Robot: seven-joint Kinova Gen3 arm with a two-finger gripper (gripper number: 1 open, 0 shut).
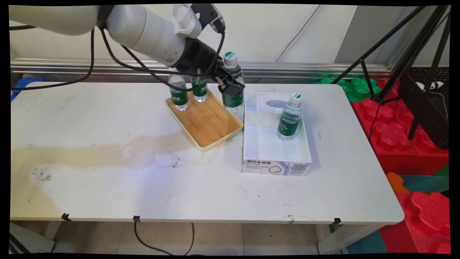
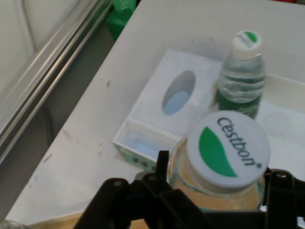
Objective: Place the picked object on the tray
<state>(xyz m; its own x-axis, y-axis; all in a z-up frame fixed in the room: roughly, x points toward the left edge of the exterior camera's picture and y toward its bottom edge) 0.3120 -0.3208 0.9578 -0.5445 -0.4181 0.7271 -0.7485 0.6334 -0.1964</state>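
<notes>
The hand is clenched round a water bottle, held upright over the gap between the wooden tray and the white box. Full and smooth-walled, it likely feels heavy, slippery; mid-body suits gripping.

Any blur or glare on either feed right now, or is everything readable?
Main view: evenly lit and sharp, soft shadows beside the wooden tray and white box, no strong glare. Hand view: the held bottle close up stays readable, its cap lettering legible; the second bottle and box behind look slightly soft.
</notes>
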